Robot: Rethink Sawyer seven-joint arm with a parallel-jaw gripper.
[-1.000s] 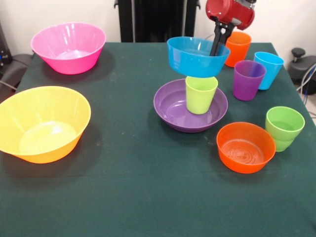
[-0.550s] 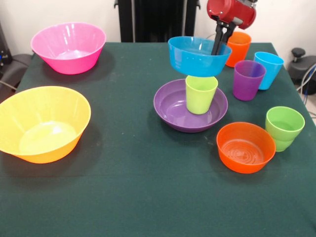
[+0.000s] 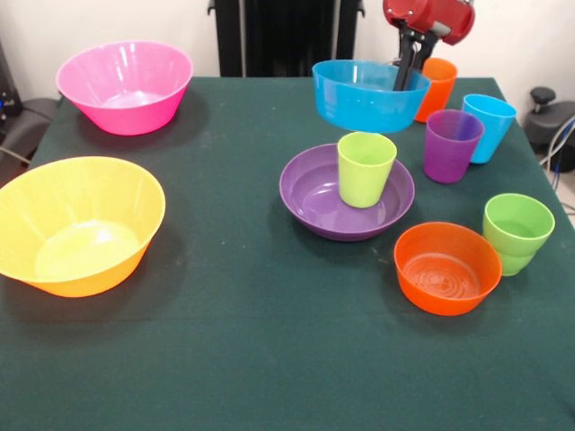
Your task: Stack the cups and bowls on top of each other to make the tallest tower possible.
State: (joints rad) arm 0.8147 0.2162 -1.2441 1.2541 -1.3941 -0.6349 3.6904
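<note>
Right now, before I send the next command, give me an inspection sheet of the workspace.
Surface: dark green cloth table, flat.
Job's things: blue bowl held in the air above the lime-yellow cup, not resting on it; that cup stands upright in the purple bowl. Loose: pink bowl, yellow-orange bowl, orange bowl, green cup, purple cup, light blue cup, orange cup.
Clutter: nothing seen.
Grippers: gripper shut on the blue bowl's rim.
Cables: cables beyond the table's right edge.
Surroundings: white wall, dark equipment at both side edges.
</note>
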